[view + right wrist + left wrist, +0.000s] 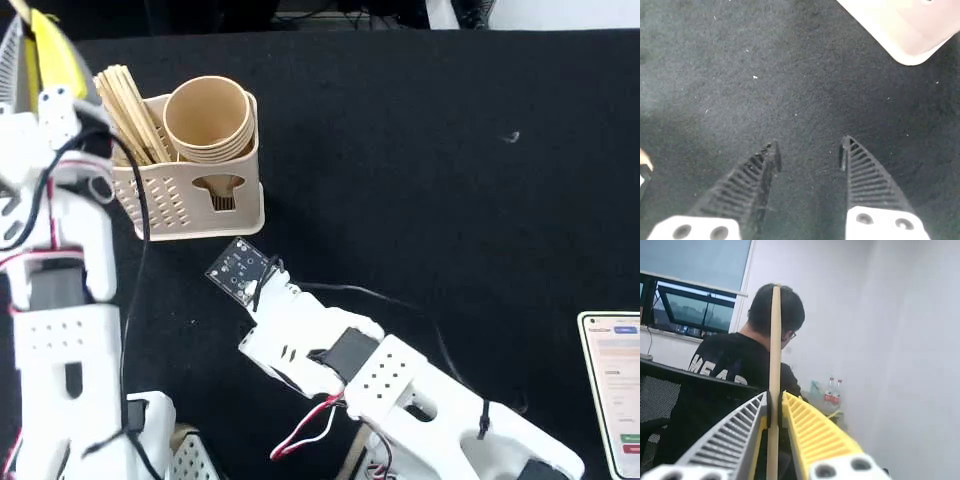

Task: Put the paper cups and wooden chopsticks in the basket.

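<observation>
A cream slotted basket (190,205) stands at the back left of the black table. Inside it are a stack of paper cups (208,118) and a bundle of wooden chopsticks (130,105) leaning toward the left. My left gripper (774,395), with one grey and one yellow finger, is shut on a single wooden chopstick (775,340) that points up into the room. In the high view its yellow finger (45,50) is raised left of the basket. My right gripper (810,146) is open just above bare cloth, with a corner of the basket (905,30) ahead of it.
The right arm's wrist (245,272) lies just in front of the basket. A phone (612,380) rests at the table's right edge. Black cloth covers the table's middle and right.
</observation>
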### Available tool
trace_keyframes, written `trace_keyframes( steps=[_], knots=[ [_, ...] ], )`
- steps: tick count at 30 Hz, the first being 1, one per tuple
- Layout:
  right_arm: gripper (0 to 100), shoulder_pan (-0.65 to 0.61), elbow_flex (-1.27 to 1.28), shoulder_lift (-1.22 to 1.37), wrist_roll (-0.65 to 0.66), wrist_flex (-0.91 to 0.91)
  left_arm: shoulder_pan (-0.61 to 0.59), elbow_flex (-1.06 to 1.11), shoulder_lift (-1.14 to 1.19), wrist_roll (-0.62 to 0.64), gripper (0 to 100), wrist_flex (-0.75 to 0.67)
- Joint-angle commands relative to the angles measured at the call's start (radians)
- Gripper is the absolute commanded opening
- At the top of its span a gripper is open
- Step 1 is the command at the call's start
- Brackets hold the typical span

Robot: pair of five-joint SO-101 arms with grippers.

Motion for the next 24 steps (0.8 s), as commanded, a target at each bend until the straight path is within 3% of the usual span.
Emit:
trace_keyframes(
  steps=[1, 13, 16, 19, 24],
  knots=[
    [19.4, -0.011, -0.004, -0.022, 0.002, -0.020, 0.010, -0.012, 0.091, -0.003, 3, -0.084],
    [19.4, -0.011, -0.004, -0.022, 0.002, -0.020, 0.007, 0.004, 0.275, -0.003, 3, -0.112],
    [19.4, -0.011, -0.004, -0.022, 0.002, -0.017, 0.007, 0.039, 0.270, -0.003, 10, -0.109],
    [19.4, -0.011, -0.004, -0.024, 0.002, -0.015, 0.007, 0.035, 0.213, -0.003, 19, 0.031],
    [19.4, -0.011, -0.004, -0.027, 0.002, -0.015, 0.007, -0.024, 0.038, -0.003, 19, 0.394]
  ],
)
